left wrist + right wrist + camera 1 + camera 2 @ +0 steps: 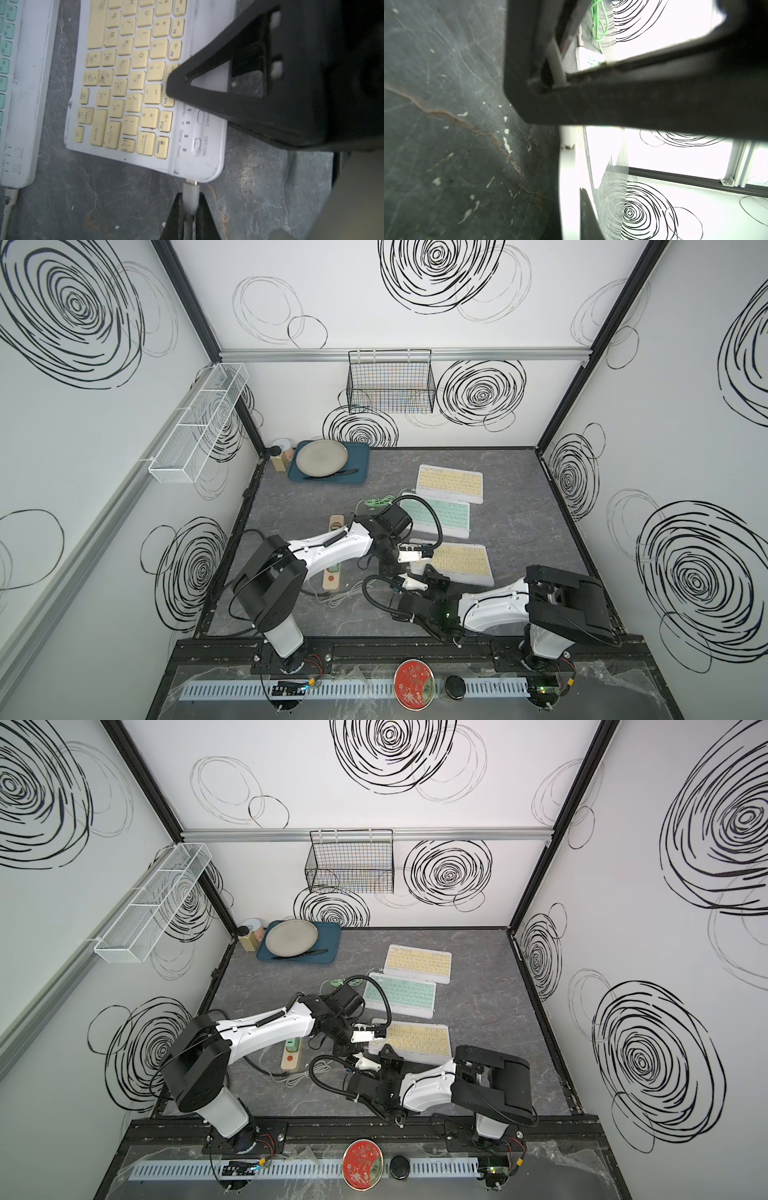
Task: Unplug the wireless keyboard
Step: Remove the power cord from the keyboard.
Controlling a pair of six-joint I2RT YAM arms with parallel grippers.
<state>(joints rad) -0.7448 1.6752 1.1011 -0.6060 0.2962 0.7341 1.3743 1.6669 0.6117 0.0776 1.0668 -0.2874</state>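
Observation:
The near wireless keyboard (465,566) (419,1042), white with yellow keys, is held with its near edge raised off the grey table. A grey cable plug (191,197) sits in its side edge by the OFF/ON corner, and a sliver of metal connector shows at the socket. My left gripper (190,196) (406,572) is shut on that plug, one black finger on each side. My right gripper (434,576) (390,1054) grips the keyboard's edge near the same corner, one black finger above it and one beneath. The left wrist view shows the plug (558,68) between the left fingers.
A green-keyed keyboard (440,516) and a second yellow-keyed keyboard (451,483) lie further back. A power strip (332,556) and loose white cables (345,595) lie to the left under the left arm. A green cable (376,502) and a blue tray (361,472) with a plate sit beyond.

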